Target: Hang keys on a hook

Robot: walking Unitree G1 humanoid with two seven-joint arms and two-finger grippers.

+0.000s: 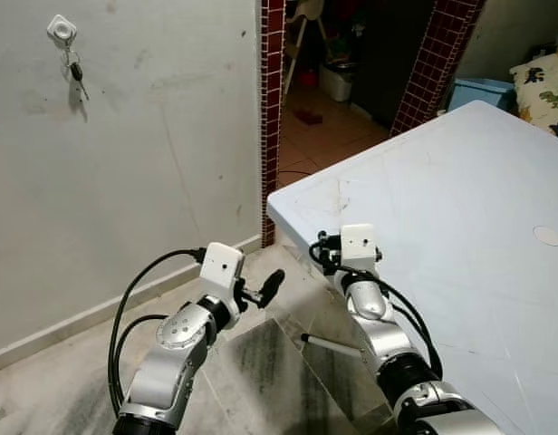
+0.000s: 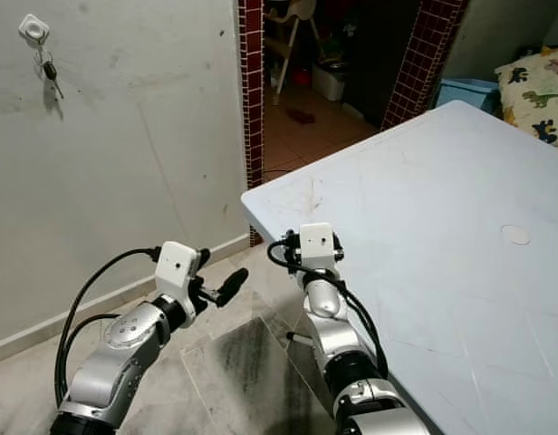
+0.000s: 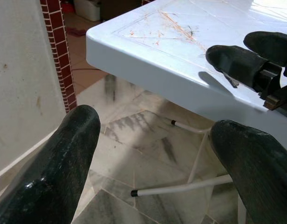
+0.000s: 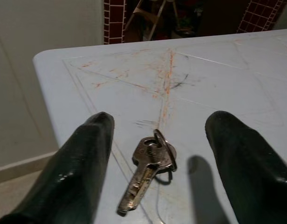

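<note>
Worn silver, a key [image 4: 144,173] on its ring lies flat on the pale blue bench [image 1: 460,208] between the right gripper [image 4: 155,163] and its spread jaws. The left gripper [image 3: 153,158], jaws apart, hangs beside the bench corner over marble floor [image 3: 134,140]. Far off, another set of keys [image 1: 74,74] dangles from a white wall hook [image 1: 61,29].

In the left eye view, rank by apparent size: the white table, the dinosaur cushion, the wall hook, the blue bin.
1. white table
2. dinosaur cushion
3. blue bin, partly hidden
4. wall hook
Cushion and bin are both cut off, so their order is unsure.
</note>
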